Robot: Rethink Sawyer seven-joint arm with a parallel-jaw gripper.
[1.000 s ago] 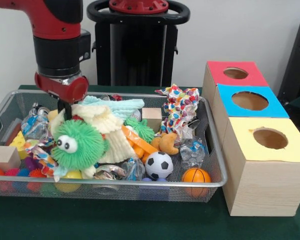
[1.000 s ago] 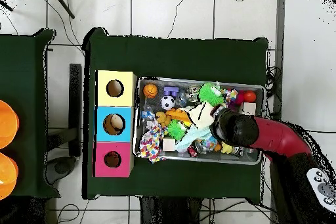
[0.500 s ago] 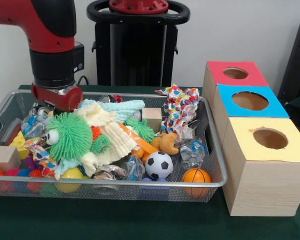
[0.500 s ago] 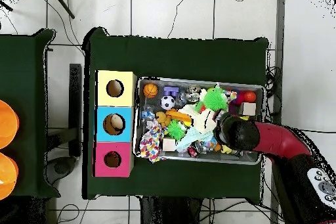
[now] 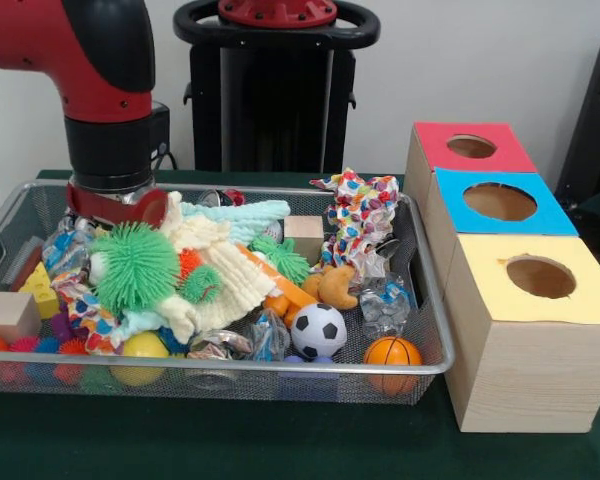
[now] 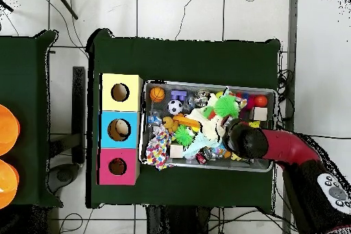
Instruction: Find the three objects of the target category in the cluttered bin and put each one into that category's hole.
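Because my red and black arm's wrist hides the gripper (image 5: pixel 115 205) low in the wire mesh bin (image 5: pixel 420 300), I cannot tell its state; the fuzzy green ball toy (image 5: pixel 135 265) leans just beside it, still among clutter, well apart from the wooden hole boxes (image 5: pixel 525 330).

glossy red arm (image 5: pixel 75 45), black cylindrical wrist (image 5: pixel 112 150) (red collar beneath)

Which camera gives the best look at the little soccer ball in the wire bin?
The front view: the soccer ball sits unobstructed near the bin's front rim, its black and white patches clear. The overhead view shows it only as a small speck beside the orange basketball.
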